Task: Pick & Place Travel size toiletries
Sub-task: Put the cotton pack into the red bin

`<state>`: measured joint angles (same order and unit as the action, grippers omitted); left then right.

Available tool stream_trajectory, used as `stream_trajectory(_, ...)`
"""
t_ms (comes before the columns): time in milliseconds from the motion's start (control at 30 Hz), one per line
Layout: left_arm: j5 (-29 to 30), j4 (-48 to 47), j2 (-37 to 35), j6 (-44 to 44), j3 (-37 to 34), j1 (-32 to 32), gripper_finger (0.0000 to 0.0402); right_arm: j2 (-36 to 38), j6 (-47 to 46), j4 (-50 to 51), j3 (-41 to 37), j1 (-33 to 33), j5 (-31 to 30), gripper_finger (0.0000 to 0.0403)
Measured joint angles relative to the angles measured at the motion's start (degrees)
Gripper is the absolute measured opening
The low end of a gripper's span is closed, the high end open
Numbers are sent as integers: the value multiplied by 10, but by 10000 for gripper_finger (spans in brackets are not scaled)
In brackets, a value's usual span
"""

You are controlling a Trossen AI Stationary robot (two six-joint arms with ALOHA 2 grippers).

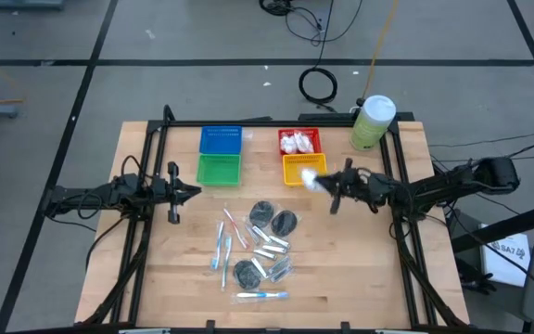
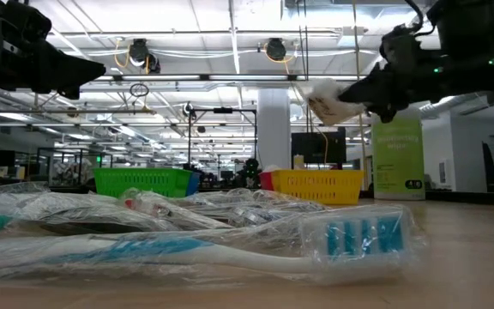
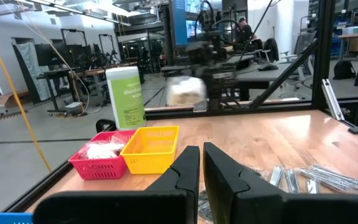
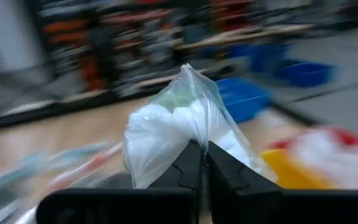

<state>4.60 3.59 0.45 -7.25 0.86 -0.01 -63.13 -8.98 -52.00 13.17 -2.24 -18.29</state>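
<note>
The right claw (image 4: 199,163) is clenched on a white puffy packet (image 4: 179,134), pinching the bag's gathered lower edge so the bulk of it sticks out ahead of the fingertips. It rides in the air, clear of the tabletop (image 1: 369,278). Directly under the packet and the claw tip sits the yellow basket (image 1: 302,169); just past that, on the far side from the claw, is the red basket (image 1: 298,141), which already holds other white packets (image 1: 295,142). So the packet's likely home, judging by what lies there, is one basket farther along than the one it hangs over. A short reach onward and a drop should do it; letting go here would likely land it in the yellow one.

Off to the claw's side stands the tall green canister (image 1: 373,122), near enough to mind during the swing.

Farther off, the rest of the toiletries (image 1: 258,246) lie heaped mid-tabletop: toothbrushes, dark discs, silver tubes. Beyond them the green basket (image 1: 218,169) and blue basket (image 1: 220,140).

Farthest, the left claw (image 1: 188,192) waits, shut and empty, near the green basket.
</note>
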Motion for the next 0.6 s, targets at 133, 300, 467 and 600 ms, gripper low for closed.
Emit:
stream_trajectory(133, 0, 0, 0, 0, 0, 0, 24, 0, -11, -13, 0, -29, -75, 2)
stream_trajectory(300, 0, 0, 0, 0, 0, 0, 24, -14, -13, -13, 0, -45, -72, 2)
stream_trajectory(467, 0, 0, 0, 0, 0, 0, 24, -49, -24, -40, 7, -65, -72, 2)
stream_trajectory(600, 0, 0, 0, 0, 0, 0, 24, -83, 4, -21, 43, -98, -64, 2)
